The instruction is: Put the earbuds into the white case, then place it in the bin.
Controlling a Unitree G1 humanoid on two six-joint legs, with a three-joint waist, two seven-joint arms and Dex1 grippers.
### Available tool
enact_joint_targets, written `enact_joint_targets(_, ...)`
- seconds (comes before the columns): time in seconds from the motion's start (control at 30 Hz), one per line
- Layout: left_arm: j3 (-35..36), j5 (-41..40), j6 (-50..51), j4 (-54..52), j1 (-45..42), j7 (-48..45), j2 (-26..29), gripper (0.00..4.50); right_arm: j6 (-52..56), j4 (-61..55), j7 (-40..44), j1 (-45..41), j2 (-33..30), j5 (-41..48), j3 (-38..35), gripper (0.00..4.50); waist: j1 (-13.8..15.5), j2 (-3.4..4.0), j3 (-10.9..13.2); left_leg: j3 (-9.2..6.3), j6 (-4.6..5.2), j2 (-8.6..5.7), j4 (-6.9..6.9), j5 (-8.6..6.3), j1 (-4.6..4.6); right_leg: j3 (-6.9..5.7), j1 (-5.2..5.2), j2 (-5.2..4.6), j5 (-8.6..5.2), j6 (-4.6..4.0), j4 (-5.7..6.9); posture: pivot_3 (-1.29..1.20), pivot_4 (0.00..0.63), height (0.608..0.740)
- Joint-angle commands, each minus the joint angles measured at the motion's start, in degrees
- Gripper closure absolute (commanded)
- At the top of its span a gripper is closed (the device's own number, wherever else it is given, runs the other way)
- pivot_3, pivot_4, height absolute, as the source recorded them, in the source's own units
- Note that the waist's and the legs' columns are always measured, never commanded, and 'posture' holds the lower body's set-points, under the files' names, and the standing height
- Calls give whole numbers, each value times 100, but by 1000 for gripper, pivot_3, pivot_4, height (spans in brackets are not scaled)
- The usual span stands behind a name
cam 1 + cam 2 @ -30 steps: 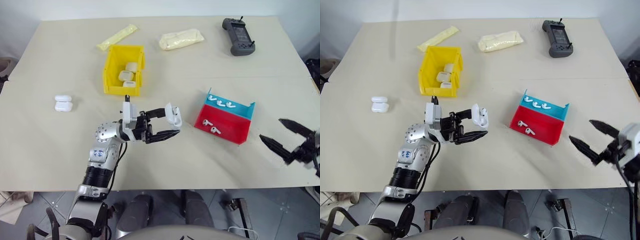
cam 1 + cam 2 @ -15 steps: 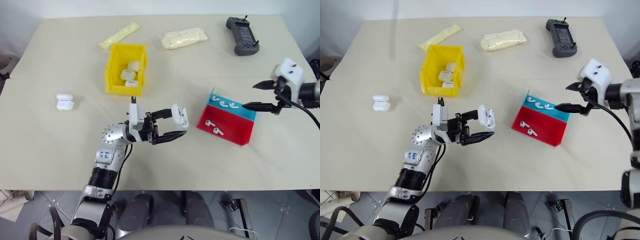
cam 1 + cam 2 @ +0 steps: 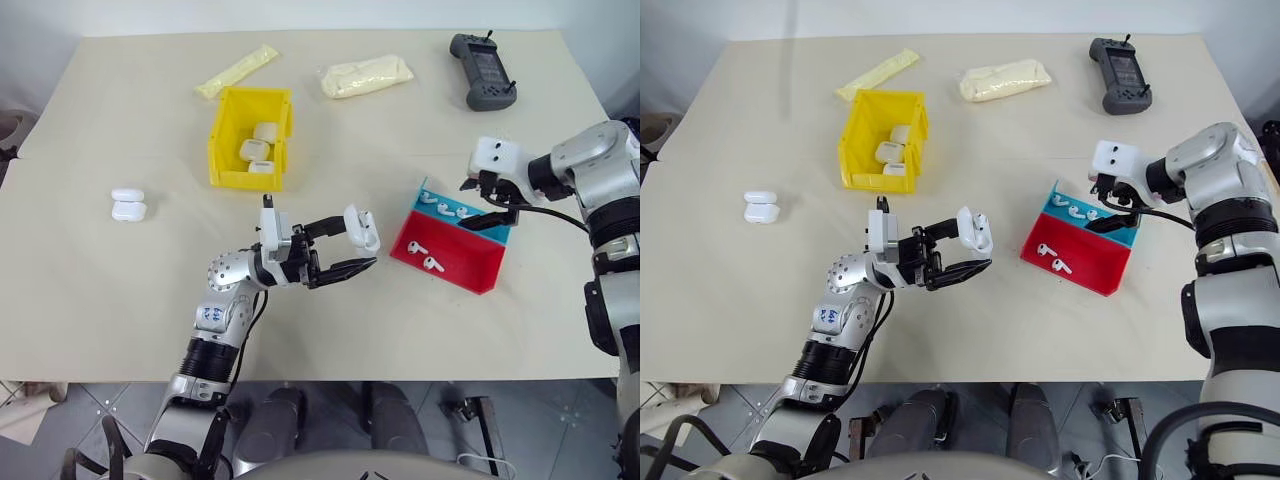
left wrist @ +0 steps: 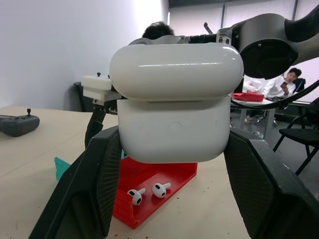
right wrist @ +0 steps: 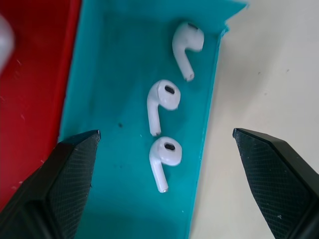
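Note:
My left gripper (image 3: 362, 241) is shut on the white case (image 3: 361, 228) and holds it above the table's middle; in the left wrist view the case (image 4: 174, 114) sits between both fingers with its lid on top. My right gripper (image 3: 479, 203) hangs open over the teal half of the red and teal tray (image 3: 470, 270). Three earbuds (image 5: 163, 97) lie there between its spread fingertips (image 5: 75, 159). Two more earbuds (image 3: 421, 252) lie in the red half. The yellow bin (image 3: 225, 130) stands at the back left and holds white cases.
Another white case (image 3: 128, 205) lies on the table at the left. A black handheld controller (image 3: 483, 70) and two pale yellow packets (image 3: 363, 75) (image 3: 235, 72) lie along the far edge. A seated person (image 4: 285, 85) is in the background.
My right arm has swung in from the table's right front edge to above the tray's teal half, its gripper turning downward and staying open. The left gripper has moved a little to the right with the case.

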Motion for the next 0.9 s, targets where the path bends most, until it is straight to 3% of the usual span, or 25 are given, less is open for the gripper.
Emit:
enact_joint_targets(0.03, -53, -16, -2, -295, 27, 43, 1, 1763, -220, 160, -72, -208, 0, -263, 60, 24, -18, 0, 0, 0, 0, 1, 0, 0, 0, 0, 0, 1, 0, 0, 1, 0, 150, 740)
enact_joint_targets(0.1, -61, -20, 15, -317, 39, 51, 5, 1763, -288, 262, -77, -247, 23, -342, 71, 24, -32, 1, -1, 0, -1, 1, -1, 0, 0, 0, -1, 1, 0, 0, 3, 0, 150, 740)
enact_joint_targets(0.2, -69, -25, 39, -348, 60, 59, 12, 1763, -378, 388, -60, -310, 69, -455, 98, 597, -60, 1, -1, 0, 0, 0, -1, 0, 0, 0, 1, 1, 0, 0, 3, 0, 150, 740)
enact_joint_targets(0.47, -62, -38, 76, -376, 41, 59, 27, 1763, -485, 545, -54, -391, 160, -644, 71, 3146, -117, 3, -2, -1, 0, 1, -2, 0, 0, 0, 0, 1, 0, 0, 4, 0, 150, 740)
enact_joint_targets(0.9, -53, -65, 184, -590, 163, 149, 51, 1763, -747, 669, -181, -436, 324, -833, 90, 3146, -121, 5, -3, -1, -1, 1, -1, 0, 2, 0, 1, 1, 0, 0, 7, 0, 150, 740)
